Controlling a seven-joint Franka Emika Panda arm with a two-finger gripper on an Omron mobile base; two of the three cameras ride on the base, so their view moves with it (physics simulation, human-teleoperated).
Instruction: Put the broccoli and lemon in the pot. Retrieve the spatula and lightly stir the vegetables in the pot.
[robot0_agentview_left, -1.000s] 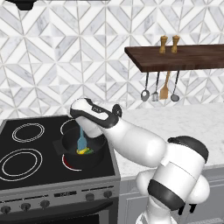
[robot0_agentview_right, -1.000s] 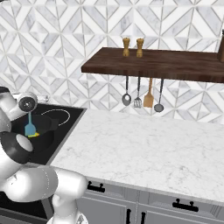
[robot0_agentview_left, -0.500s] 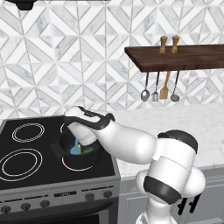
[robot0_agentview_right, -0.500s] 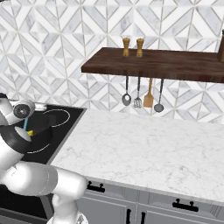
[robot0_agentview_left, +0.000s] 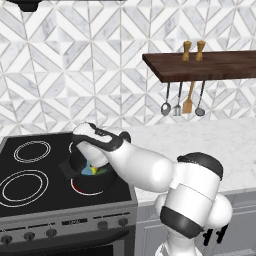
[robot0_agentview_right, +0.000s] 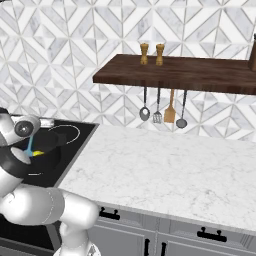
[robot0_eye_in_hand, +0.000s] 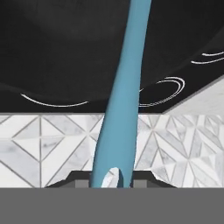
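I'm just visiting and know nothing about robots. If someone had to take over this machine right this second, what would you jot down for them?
Gripper: shut on the spatula, the teal handle running from between the fingers toward the stove.
Pot: on the front right burner of the stove, with the arm bent down over it.
Lemon: a yellow bit shows in the pot beside the teal spatula.
Broccoli: a sliver of green shows in the pot next to the yellow; hard to make out more.
Done: both vegetables look to be in the pot, spatula fetched.
Left: a light stir, probably under way.
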